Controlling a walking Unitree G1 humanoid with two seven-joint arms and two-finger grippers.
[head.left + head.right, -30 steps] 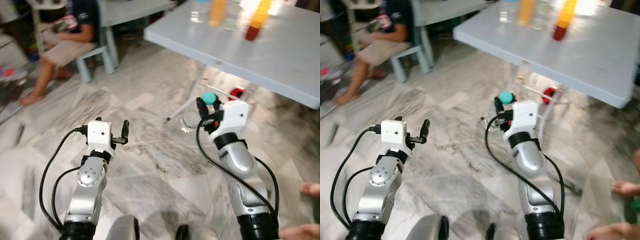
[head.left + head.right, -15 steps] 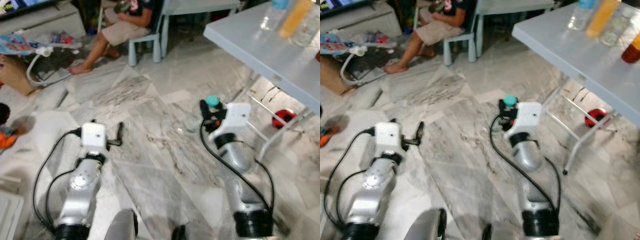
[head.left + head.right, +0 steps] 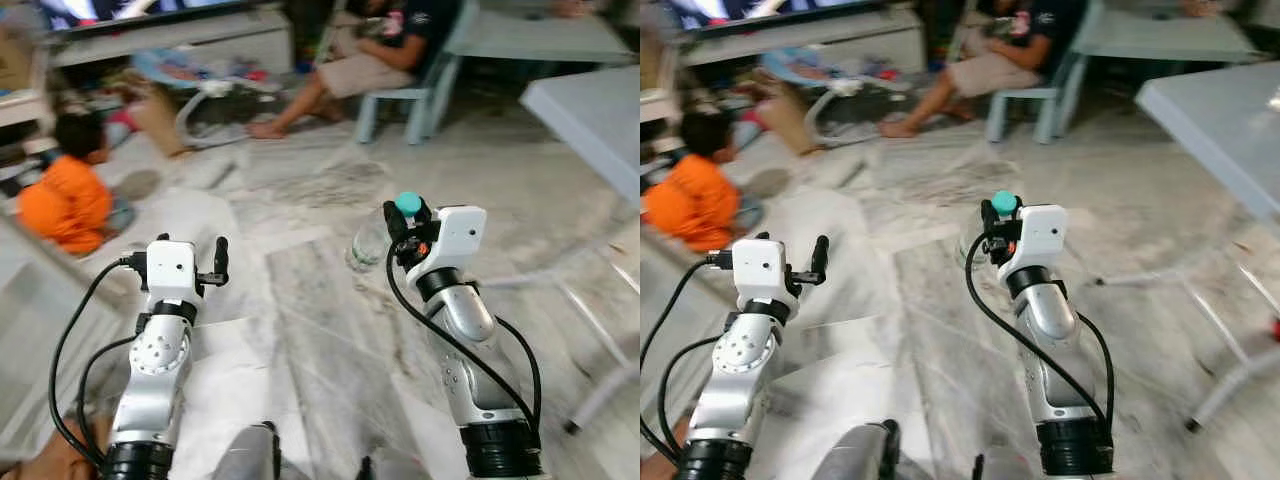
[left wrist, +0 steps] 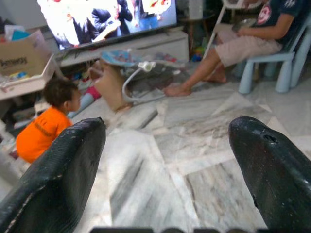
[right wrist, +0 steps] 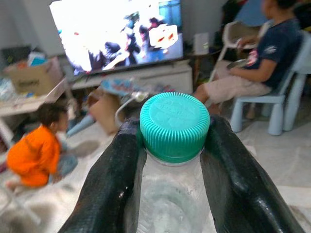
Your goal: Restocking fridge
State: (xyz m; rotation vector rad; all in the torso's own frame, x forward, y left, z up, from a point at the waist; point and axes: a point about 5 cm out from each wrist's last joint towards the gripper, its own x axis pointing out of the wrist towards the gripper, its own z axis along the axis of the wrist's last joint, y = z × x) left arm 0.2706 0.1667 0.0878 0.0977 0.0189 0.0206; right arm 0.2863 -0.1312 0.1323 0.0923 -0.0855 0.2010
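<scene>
My right gripper [image 3: 400, 224] is shut on a clear plastic bottle [image 3: 368, 242] with a teal cap [image 5: 174, 125], held out in front of me above the marble floor. In the right wrist view both black fingers [image 5: 112, 179] clamp the bottle's neck just under the cap. My left gripper [image 3: 221, 262] is raised at the left with nothing in it, its fingers [image 4: 58, 179] spread wide apart in the left wrist view.
A person in an orange shirt [image 3: 66, 198] sits on the floor at the left. Another person sits on a light blue chair [image 3: 420, 85] ahead. A grey table [image 3: 595, 110] stands at the right. A TV [image 4: 104, 19] and baby bouncer [image 4: 129, 63] lie beyond.
The camera has swung left: the table has slid off to the right, and the person in orange and the TV have come into view. Both arms keep their pose, bottle still held.
</scene>
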